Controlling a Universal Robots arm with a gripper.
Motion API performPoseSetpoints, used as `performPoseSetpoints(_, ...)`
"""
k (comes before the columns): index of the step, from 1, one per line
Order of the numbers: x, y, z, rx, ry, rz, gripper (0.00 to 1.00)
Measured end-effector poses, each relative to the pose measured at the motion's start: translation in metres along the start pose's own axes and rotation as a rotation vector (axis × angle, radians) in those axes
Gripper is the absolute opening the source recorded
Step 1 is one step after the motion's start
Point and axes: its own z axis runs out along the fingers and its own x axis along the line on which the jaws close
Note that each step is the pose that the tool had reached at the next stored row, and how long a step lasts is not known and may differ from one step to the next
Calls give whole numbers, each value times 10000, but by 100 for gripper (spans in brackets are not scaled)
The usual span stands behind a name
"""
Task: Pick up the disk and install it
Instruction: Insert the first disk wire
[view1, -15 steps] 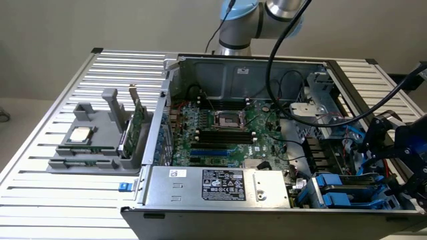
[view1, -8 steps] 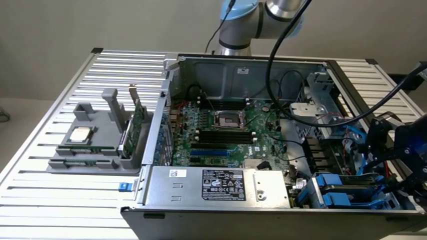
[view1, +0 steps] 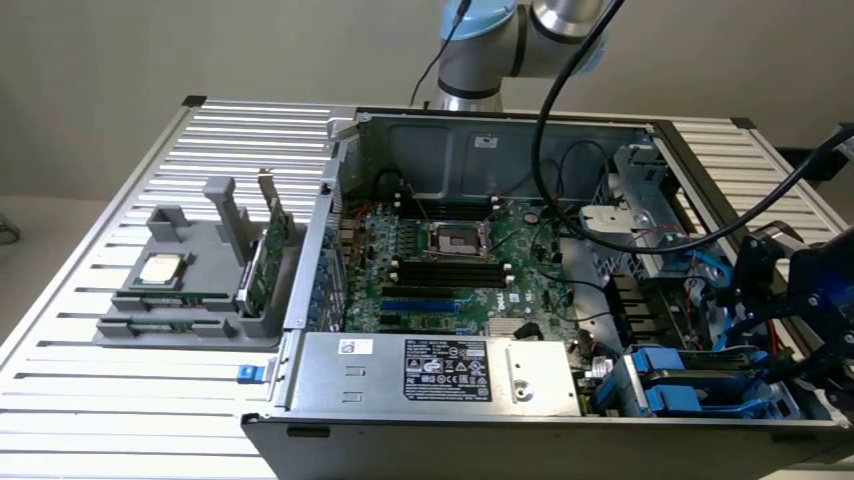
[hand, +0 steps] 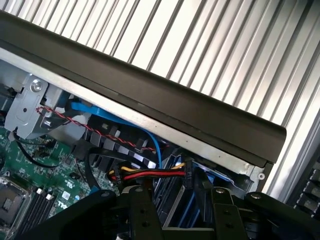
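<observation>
The disk (view1: 674, 385), in its blue carrier, lies low in the drive bay at the near corner of the open computer case (view1: 467, 140), on the exterior view's right. Just above and beside it hangs the black gripper (view1: 781, 320), over the case's edge; it is partly open, but whether it touches the disk cannot be told. In the wrist view a bundle of red, yellow and black wires (hand: 150, 174) runs just above the blue rails. Further into the case lie the green motherboard (view1: 441, 270) and the labelled metal power supply (view1: 441, 370). Outside, on the slatted table (view1: 120, 420), a grey holder (view1: 187, 315) carries a silver processor chip (view1: 160, 268) and an upright green circuit card (view1: 276, 245).
</observation>
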Motion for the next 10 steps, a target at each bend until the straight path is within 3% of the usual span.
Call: performPoseSetpoints(10, -60, -22, -5, 39, 24, 13, 45)
